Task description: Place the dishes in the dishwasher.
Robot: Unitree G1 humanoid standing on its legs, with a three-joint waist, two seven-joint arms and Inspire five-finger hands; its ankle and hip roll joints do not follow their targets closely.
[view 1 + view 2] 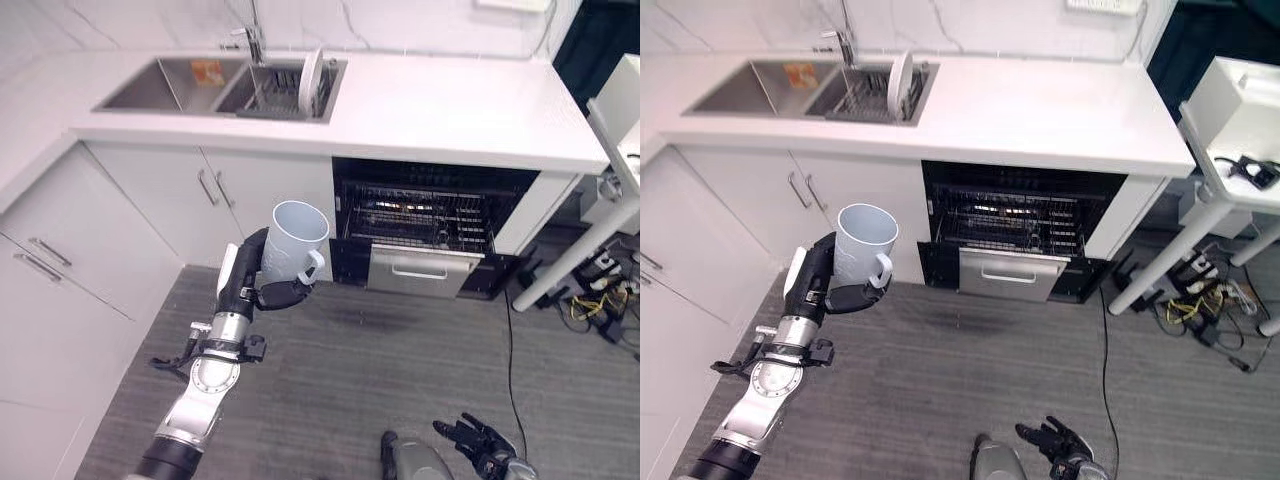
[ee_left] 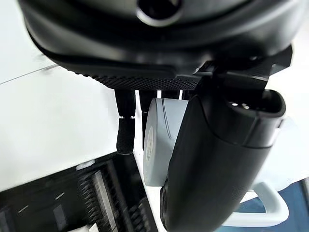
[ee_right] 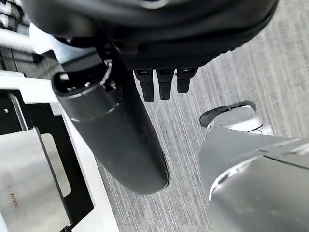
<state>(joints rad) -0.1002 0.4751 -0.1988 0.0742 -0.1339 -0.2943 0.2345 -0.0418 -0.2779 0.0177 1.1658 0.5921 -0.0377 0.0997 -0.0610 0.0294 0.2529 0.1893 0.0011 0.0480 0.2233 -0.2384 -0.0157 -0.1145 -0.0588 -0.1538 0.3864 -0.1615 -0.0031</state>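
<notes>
White mug [image 1: 296, 243], upright, is gripped by the left hand [image 1: 262, 283]; the right hand [image 1: 1058, 441] seems relaxed, the eye views showing dishwasher [image 1: 425, 228].

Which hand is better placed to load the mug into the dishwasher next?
Probably the left hand: it already grips the mug, facing the open dishwasher. The right hand hangs low, holding nothing.

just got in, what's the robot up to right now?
Loading the dishwasher. The left hand is curled round a white mug, held upright in the air in front of the cabinets. The dishwasher under the counter is open, with its dark racks showing. A white plate stands on edge in the sink rack. The right hand hangs low over the floor, holding nothing.
</notes>
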